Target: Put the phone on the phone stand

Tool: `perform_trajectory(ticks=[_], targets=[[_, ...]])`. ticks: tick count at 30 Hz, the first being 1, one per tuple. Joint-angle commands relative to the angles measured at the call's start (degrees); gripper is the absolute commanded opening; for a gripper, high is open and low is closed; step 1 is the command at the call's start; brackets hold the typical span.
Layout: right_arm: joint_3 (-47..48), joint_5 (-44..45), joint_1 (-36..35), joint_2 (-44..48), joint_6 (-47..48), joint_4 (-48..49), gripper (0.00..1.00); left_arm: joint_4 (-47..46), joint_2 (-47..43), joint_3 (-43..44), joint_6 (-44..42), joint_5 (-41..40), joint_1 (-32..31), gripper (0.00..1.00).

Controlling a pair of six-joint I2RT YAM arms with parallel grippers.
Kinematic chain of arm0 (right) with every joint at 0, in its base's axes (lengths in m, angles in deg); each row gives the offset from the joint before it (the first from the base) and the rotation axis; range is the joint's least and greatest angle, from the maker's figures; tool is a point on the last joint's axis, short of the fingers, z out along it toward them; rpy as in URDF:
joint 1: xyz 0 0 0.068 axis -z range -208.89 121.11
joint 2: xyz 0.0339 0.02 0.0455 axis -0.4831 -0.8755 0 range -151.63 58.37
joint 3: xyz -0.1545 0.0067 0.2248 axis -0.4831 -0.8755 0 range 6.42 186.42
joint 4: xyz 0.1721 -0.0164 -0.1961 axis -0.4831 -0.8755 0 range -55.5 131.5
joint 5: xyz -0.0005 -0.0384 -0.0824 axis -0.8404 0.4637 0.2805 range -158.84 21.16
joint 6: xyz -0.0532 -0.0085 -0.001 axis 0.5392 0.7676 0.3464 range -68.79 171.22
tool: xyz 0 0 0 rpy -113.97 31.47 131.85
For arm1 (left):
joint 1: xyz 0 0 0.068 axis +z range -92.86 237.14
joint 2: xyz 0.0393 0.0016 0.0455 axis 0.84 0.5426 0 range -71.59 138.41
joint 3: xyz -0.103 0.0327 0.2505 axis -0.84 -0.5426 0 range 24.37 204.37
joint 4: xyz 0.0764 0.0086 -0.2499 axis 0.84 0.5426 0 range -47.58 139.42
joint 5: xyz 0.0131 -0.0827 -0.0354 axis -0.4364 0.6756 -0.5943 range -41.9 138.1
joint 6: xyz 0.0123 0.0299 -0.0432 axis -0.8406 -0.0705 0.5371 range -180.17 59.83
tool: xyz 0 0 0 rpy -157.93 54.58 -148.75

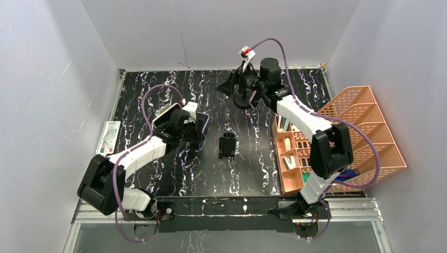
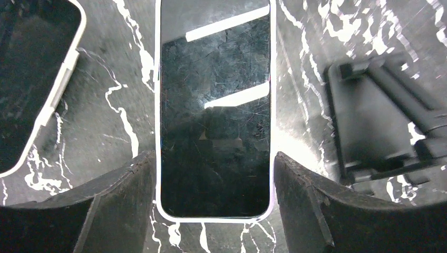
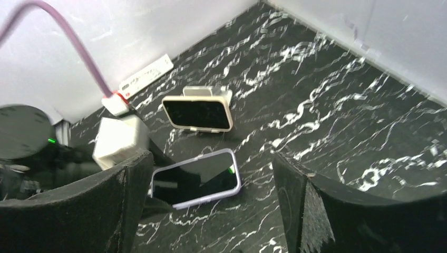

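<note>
The black marble table (image 1: 253,176) carries everything, with a peach desk organiser (image 1: 369,121) to the right of the black phone stand (image 1: 227,145), which sits near the table's middle and serves here as the reference. The stand holds nothing, so the placing itself is not yet done. As I judge it, the work is at or past the pick-up stage, and the carry and the setting down remain.

The left gripper (image 2: 215,161) is raised above the table to the left of the stand. Its fingers (image 2: 121,205) are spread to the phone's width, one along each long edge at the near end of the phone (image 2: 215,121). No strip of table shows between pad and case on either side, but I cannot tell whether they are squeezing or only resting alongside.

The phone is left of the stand and near it without touching. Its far end reaches out beyond the fingertips.

The right gripper (image 3: 211,161) hangs above the table's far edge, beyond the stand, its fingers wide apart and holding nothing.

A second phone (image 3: 197,113) leans on a white holder, farther left of the stand than the one between the fingers.
</note>
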Motion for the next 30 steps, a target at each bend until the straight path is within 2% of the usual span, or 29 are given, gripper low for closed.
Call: perform_trajectory(ticks=[1,3,7,10,19,30], targets=[[3.50,-5.80,-0.24,-4.28,-1.56,-5.98,0.90,-7.44,-5.13,-1.21,0.17,-2.07,0.03,0.46],[4.54,-6.06,-0.27,-6.38,-2.82,-6.91,0.90,-6.76,-4.55,-1.15,0.11,-2.16,0.05,0.45],[12.37,-10.38,-0.20,-13.76,-4.80,-13.81,0.89,-8.69,-5.34,-1.74,0.66,-3.07,0.05,0.45],[13.85,-12.35,-0.20,-17.33,-7.84,-13.20,0.88,-9.57,-5.74,-1.63,0.97,-3.52,0.05,0.45],[16.87,-13.19,-0.58,-23.58,-9.19,-15.38,0.83,-15.42,-10.39,-4.14,2.15,-0.27,0.05,0.45],[19.99,-14.48,-2.52,-28.40,-10.52,-15.79,0.81,-20.46,-14.58,-7.27,3.23,4.67,0.03,0.45]])
